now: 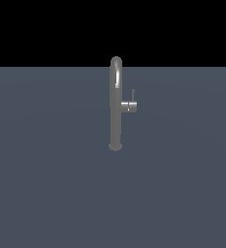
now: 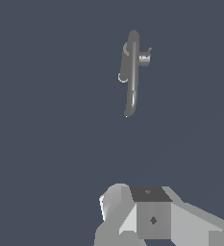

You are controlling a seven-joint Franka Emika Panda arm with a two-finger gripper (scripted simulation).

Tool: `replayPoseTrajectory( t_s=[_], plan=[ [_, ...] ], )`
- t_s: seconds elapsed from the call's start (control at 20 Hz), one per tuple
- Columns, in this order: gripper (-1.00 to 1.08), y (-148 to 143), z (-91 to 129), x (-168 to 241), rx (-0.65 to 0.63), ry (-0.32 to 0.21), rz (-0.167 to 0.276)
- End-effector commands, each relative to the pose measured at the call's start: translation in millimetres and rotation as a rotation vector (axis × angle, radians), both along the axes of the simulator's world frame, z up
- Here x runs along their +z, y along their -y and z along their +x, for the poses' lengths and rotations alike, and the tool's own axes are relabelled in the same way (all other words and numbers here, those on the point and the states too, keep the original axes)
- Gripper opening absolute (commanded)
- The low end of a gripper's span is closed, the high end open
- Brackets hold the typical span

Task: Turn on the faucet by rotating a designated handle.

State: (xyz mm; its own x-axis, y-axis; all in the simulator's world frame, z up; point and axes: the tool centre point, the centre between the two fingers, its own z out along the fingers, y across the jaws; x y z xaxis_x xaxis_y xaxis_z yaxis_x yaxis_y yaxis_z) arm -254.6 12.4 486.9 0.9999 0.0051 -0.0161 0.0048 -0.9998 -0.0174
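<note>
From my wrist camera the nearest thing I see is the pale grey, blocky body of the gripper (image 2: 152,216), filling the close edge of the picture with a darker square plate on its upper face. I cannot make out either fingertip from here, so I cannot tell whether the jaws are spread or closed. Nothing appears between or against the parts I can see, and the arm does not show in the exterior view at all.

Beyond the gripper lies the flat slate-blue floor surface (image 2: 46,144), plain and evenly lit. Well apart from the gripper, across a wide stretch of that surface, stands the tall slim grey metallic faucet (image 2: 132,72), seen from above in the wrist view so that its arched gooseneck runs as a long foreshortened bar.

In the exterior view the faucet (image 1: 115,106) stands upright near the middle of the surface (image 1: 46,193) on a small round base, its gooseneck top rising just past the line where the floor meets the black background. The short grey cylindrical handle (image 1: 129,106) juts from the pipe toward the exterior view's right, roughly halfway up. Its thin straight lever rod points upward from the stub. In the wrist view the handle (image 2: 144,58) shows as a small stub beside the pipe.
</note>
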Motion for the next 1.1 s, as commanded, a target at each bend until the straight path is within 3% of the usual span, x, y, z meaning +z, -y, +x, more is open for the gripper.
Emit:
replayPoseTrajectory(
  t_s=[0.0, 0.55, 1.05],
  plan=[
    [-1.00, 0, 0, 0, 0.000, 0.000, 0.000],
    [-1.00, 0, 16, -1, -0.045, -0.043, 0.042],
    [-1.00, 2, 60, -8, -0.168, -0.161, 0.159]
  ],
)
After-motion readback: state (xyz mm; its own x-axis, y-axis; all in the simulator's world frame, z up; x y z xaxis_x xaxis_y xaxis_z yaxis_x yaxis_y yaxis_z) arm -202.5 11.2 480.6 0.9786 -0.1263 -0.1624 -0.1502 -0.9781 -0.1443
